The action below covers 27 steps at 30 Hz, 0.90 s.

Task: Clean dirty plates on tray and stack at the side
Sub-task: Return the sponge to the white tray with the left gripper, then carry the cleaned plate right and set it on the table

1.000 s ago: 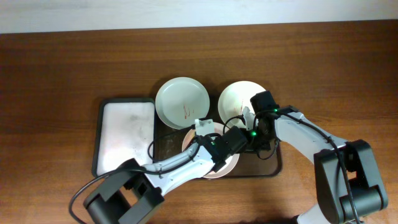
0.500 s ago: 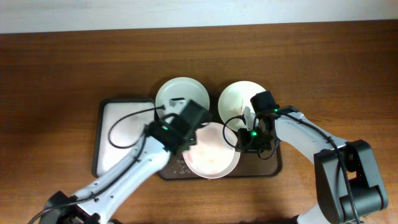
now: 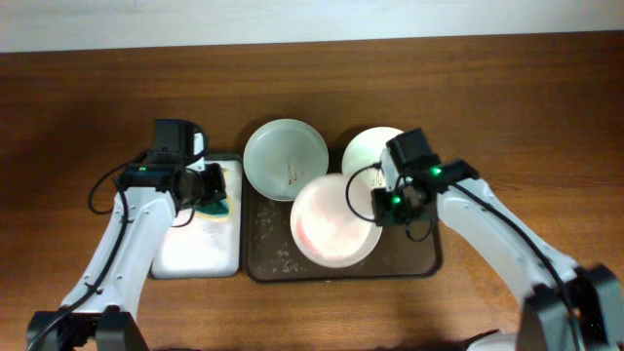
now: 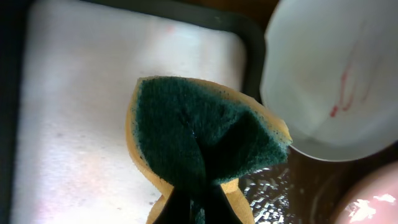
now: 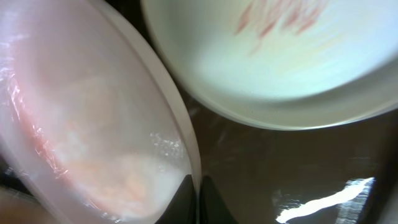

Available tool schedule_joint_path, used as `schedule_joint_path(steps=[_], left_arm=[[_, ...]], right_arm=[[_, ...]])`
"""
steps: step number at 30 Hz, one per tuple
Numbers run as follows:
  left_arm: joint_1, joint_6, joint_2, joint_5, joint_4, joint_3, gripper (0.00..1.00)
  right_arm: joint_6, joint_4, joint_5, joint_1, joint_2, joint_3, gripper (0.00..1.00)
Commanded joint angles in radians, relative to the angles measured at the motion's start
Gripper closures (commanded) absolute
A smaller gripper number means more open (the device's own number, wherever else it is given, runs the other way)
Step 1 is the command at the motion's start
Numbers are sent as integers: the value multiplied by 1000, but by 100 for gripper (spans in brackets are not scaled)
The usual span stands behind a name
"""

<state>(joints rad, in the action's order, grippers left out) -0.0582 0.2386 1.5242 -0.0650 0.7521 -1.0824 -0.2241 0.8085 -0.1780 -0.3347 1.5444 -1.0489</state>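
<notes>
Pinkish plate is sitting over the brown tray, with the right hand pinching its rim. Green plate and cream plate are lying behind, both streaked red. Left hand is clenching a sponge over the white-lined tray.

desk: is showing warm brown wood, with darker grain running across
tray: is showing dark brown, glinting with pale wet speckles
small tray: is showing a black rim around a white lining
sponge: is showing a dark green face over a yellow-orange body
green plate: is showing pale green, carrying thin red-brown streaks at its centre
cream plate: is showing cream, carrying faint red-brown streaks
pinkish plate: is showing white, shading to pink
</notes>
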Motion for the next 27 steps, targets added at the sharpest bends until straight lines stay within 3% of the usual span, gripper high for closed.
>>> schedule_joint_path(steps=[1, 8, 14, 17, 23, 27], left_arm=[[35, -32, 53, -9, -7, 16, 100], [38, -31, 230, -6, -44, 23, 100], [38, -31, 243, -6, -57, 23, 100], [38, -31, 243, -6, -58, 23, 100], [38, -31, 243, -6, -63, 23, 99], [38, -31, 243, -6, -63, 23, 89]], right_arm=[[5, 12, 275, -47, -114, -31, 96], [-29, -20, 710, -333, -147, -31, 96], [-27, -108, 1111, -590, -147, -31, 96], [-28, -130, 1234, -650, -147, -31, 96], [-64, -147, 1250, -650, -147, -31, 96], [-223, -112, 995, -501, -149, -32, 96]])
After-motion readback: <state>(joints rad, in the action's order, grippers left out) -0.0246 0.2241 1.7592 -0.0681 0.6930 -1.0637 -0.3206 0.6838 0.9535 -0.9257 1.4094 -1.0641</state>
